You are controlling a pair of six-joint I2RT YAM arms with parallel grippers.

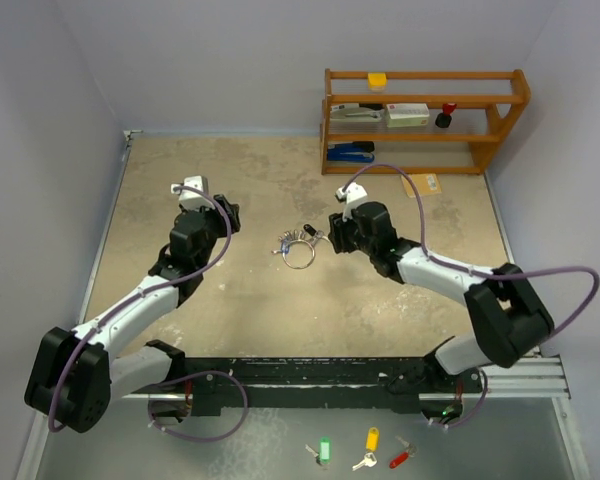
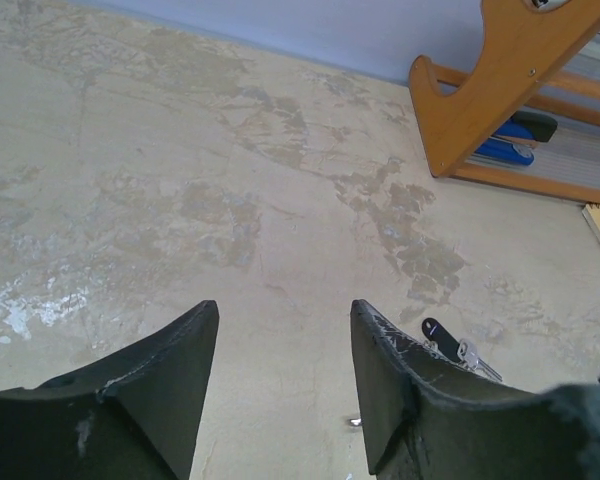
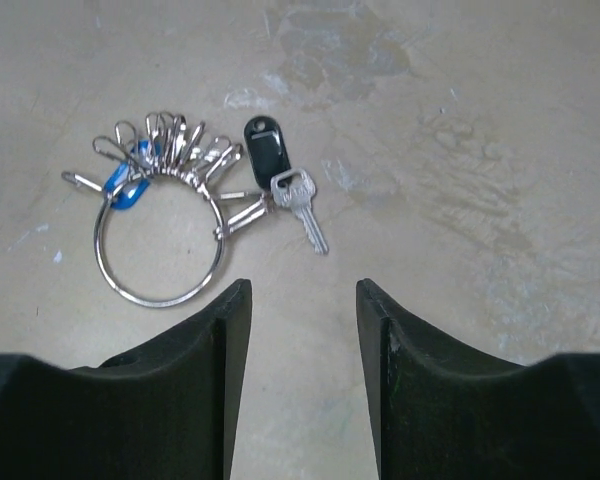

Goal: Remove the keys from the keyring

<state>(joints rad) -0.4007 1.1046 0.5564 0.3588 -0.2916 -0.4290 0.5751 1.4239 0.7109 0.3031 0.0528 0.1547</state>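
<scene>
Partly hidden by the parted, empty left claw, keys lie before the parted, empty right claw.

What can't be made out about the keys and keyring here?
- Top view: small metal keys on the thin silver wire keyring, too small to count.
- Left wrist view: keyring mostly hidden behind a dark finger of the left gripper.
- Right wrist view: bunched keys overlap, count unclear.

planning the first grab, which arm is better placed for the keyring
Right. Its jaws stand open just short of the keyring, keys in plain wrist view. The left arm sits farther off, its camera catching only the black tag, a silver key and a bit more metal around one finger.
</scene>
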